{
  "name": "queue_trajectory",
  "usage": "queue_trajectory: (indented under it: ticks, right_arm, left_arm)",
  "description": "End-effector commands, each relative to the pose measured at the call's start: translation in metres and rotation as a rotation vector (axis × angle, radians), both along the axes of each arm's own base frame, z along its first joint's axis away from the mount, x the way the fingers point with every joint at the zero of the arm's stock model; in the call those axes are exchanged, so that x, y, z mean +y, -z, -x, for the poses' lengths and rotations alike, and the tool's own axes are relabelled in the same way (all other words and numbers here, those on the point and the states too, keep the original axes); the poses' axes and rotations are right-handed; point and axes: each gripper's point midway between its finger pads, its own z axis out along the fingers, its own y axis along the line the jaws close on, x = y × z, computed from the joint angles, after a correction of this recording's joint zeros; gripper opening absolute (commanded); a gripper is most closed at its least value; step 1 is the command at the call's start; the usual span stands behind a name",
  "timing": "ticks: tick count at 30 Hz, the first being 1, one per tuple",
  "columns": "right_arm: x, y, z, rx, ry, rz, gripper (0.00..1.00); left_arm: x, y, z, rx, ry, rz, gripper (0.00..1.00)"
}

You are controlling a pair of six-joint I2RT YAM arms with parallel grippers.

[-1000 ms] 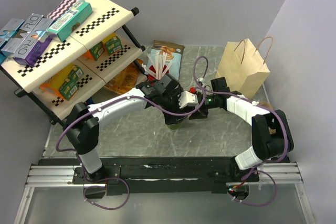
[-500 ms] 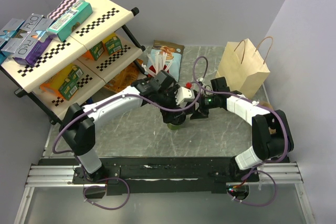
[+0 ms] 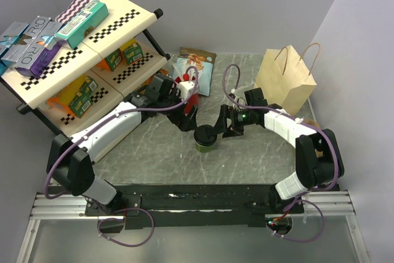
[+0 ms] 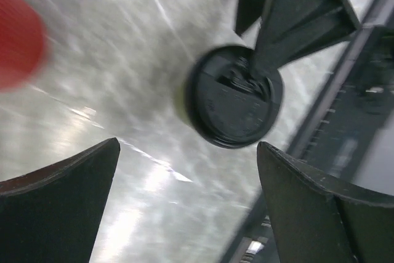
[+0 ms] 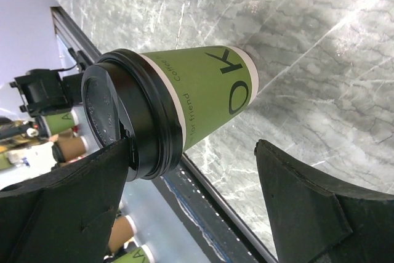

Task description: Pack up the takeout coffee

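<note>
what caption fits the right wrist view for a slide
Open right gripper faces the lidded green cup standing on the marble table.

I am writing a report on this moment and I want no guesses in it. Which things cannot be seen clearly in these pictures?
Red cup: left wrist view, blurred and cut off by the left edge.
Inside of the paper bag: top view, its own wall hides it.
Contents of the takeout coffee: all views, the black lid covers it.
Right gripper touching the takeout coffee or not: right wrist view, its finger overlaps the lid.

Even light; motion blur smears takeout coffee point(image 4: 234, 104).
</note>
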Motion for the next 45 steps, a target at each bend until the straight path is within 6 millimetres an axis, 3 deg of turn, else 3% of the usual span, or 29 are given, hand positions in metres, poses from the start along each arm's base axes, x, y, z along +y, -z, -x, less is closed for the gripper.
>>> queue_trajectory:
  ticks: [1, 9, 15, 25, 38, 45]
  right_arm:
    - [0.003, -0.009, -0.008, -0.044, -0.022, 0.025, 0.89]
    - [0.006, -0.008, -0.015, -0.045, -0.034, 0.048, 0.88]
    - [0.01, -0.01, -0.02, -0.052, -0.039, 0.048, 0.87]
    - [0.007, -0.005, -0.014, -0.05, -0.044, 0.058, 0.87]
    - [0.004, 0.001, -0.008, -0.051, -0.038, 0.063, 0.87]
    - [0.0, 0.006, -0.006, -0.025, -0.015, 0.067, 0.88]
  left_arm:
    - [-0.008, 0.008, 0.023, 0.262, -0.039, 0.155, 0.99]
    - [-0.018, 0.006, 0.045, 0.411, 0.067, 0.291, 0.95]
    - [-0.022, 0.013, 0.046, 0.491, 0.079, 0.323, 0.82]
    - [-0.023, 0.045, 0.043, 0.584, 0.023, 0.284, 0.75]
    - [-0.03, 0.063, 0.04, 0.677, 0.008, 0.283, 0.72]
    - [-0.019, 0.087, 0.041, 0.694, -0.053, 0.188, 0.66]
